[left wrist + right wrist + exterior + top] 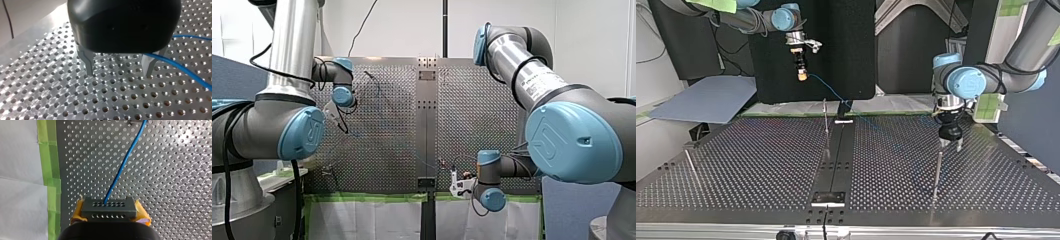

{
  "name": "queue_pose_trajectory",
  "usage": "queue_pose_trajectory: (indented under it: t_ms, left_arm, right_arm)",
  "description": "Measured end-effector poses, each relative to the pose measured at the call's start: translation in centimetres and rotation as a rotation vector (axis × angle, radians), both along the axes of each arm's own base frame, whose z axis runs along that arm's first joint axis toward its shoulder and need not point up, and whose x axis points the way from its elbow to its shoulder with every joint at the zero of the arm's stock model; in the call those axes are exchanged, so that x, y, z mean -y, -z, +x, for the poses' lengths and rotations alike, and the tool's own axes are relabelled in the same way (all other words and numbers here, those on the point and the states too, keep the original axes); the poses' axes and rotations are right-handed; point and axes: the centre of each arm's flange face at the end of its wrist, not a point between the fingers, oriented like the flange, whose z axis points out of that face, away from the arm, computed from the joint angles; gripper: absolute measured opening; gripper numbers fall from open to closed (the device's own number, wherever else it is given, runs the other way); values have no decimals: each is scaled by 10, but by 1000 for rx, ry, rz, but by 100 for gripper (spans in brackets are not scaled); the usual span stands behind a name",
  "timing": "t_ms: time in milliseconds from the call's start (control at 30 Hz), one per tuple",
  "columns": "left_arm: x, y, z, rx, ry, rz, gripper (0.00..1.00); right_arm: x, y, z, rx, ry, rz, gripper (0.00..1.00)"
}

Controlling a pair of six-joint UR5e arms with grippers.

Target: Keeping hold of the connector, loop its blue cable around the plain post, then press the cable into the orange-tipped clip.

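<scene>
Item: connector (108, 206), a small dark perforated block, judged light and rigid. It is clamped by its two ends between the yellow pads (77, 215) of my right gripper (109, 217), raised clear of the table (175, 195). Attached: blue cable (122, 167), thin and probably limp, yet likely springy enough to slide off a post unless held taut. It runs from the connector's face down to the table's middle strip. Best hold, as judged: the block's hard sides, not the cable. My left gripper (118, 73): metal fingers wide apart, empty, low over the table, cable passing just beside one finger. Slim posts (938, 170) stand well apart; no orange tip discernible.
</scene>
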Motion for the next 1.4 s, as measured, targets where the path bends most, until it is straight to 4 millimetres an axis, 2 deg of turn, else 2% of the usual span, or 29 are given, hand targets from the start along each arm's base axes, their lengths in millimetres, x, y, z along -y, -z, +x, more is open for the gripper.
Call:
queue_pose_trajectory:
  t_ms: [233, 467, 967, 1233, 1400]
  left_arm:
    - [5, 1, -7, -17, 18, 19, 94]
    - [7, -8, -19, 17, 23, 20, 94]
    - [29, -11, -31, -11, 118, 26, 94]
    - [29, -22, -50, 12, 115, 27, 94]
    - [29, -19, -56, 6, 114, 26, 94]
  right_arm:
    - [0, 0, 0, -1, -1, 2, 0]
    - [0, 0, 0, -1, -1, 1, 0]
    - [0, 0, 0, 0, -1, 1, 0]
    - [0, 0, 0, -2, -1, 2, 0]
    - [-1, 0, 0, -2, -1, 2, 0]
